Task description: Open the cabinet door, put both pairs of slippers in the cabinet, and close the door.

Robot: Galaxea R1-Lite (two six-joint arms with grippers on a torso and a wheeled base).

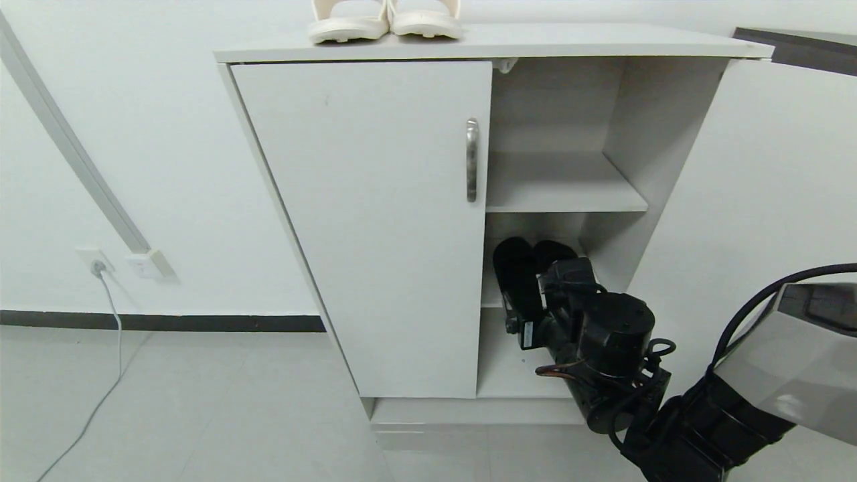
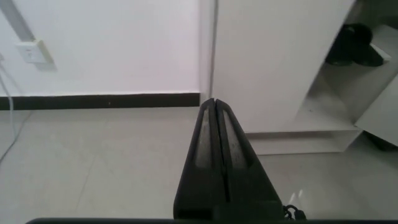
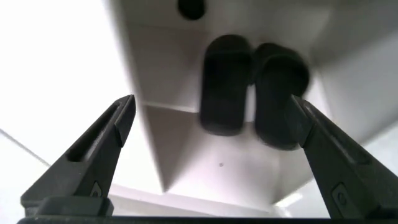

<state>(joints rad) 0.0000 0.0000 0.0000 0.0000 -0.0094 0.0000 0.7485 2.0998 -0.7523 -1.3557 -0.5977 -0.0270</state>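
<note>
A plain room like a home entryway: a white shoe cabinet [image 1: 361, 221] against a bare white wall [image 1: 134, 100], pale tiled floor [image 1: 201, 415], dark skirting strip [image 1: 167, 323], a wall socket [image 1: 94, 260] with a cable [image 1: 110, 375] plugged in, cream slippers [image 1: 385, 20] on the cabinet, black slippers [image 1: 529, 274] inside.

I see one pair of slippers [image 1: 385, 23] on top of the cabinet [image 1: 602, 47]; the other pair [image 1: 519, 274] lies inside on its lower shelf [image 3: 168, 74], my right pincer [image 3: 211, 104] just before it.
</note>
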